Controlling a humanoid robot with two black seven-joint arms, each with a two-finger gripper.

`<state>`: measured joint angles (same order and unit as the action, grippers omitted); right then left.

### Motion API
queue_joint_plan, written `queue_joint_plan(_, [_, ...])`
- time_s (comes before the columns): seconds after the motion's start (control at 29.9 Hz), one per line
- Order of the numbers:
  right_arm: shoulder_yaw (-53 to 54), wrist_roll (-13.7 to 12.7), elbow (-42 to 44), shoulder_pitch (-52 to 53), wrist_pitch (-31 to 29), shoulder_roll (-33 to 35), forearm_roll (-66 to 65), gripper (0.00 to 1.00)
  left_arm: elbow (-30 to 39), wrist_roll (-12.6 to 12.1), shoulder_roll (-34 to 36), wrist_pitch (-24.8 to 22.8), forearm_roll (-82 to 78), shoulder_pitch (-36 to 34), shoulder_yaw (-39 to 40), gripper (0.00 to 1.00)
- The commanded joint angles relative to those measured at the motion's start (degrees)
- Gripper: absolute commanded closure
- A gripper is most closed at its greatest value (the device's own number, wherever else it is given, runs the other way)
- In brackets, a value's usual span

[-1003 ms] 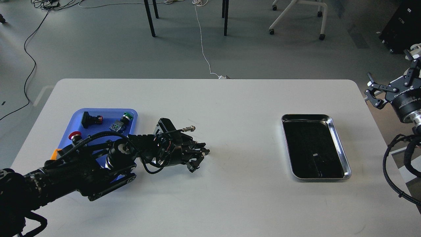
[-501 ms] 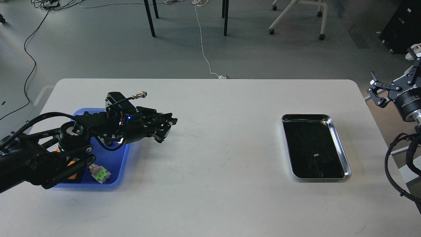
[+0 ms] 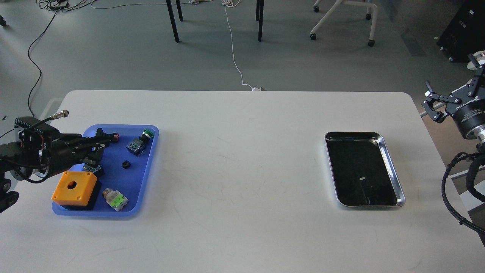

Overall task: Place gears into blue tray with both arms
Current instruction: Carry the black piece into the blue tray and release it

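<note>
The blue tray [image 3: 142, 178] lies at the table's left. One small black gear [image 3: 125, 164] rests flat in its middle, touched by nothing. My left gripper [image 3: 99, 146] hovers over the tray's far left corner, a short way left of the gear. Its fingers are nearly closed. My right gripper [image 3: 433, 106] hangs open and empty beyond the table's right edge, far from the tray. No other gear shows.
The blue tray also holds an orange box [image 3: 74, 186], a green-and-white switch [image 3: 115, 199], a green-capped switch [image 3: 142, 139] and a black switch [image 3: 108, 136]. A shiny silver tray [image 3: 394, 178] sits at the right. Chair and table legs stand on the floor beyond.
My left arm swung left from the table's middle to the blue tray's far left corner. A gear now lies in the tray. The right gripper barely moved.
</note>
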<state>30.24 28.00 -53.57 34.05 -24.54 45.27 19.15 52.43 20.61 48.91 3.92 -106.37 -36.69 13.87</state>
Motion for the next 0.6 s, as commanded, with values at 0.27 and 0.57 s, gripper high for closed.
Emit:
queue_joint_plan(0.27, [-0.1,0.0,0.0,0.0,0.0,1.0,0.0,0.02,-3.6,0.2,-4.3,0.1,0.0,1.3,-0.4,0.84])
queue_joint_plan(0.57, [-0.1,0.0,0.0,0.0,0.0,0.9,0.0,0.02,-4.4,0.4,-4.5,0.5,0.2,1.0,0.4,0.43])
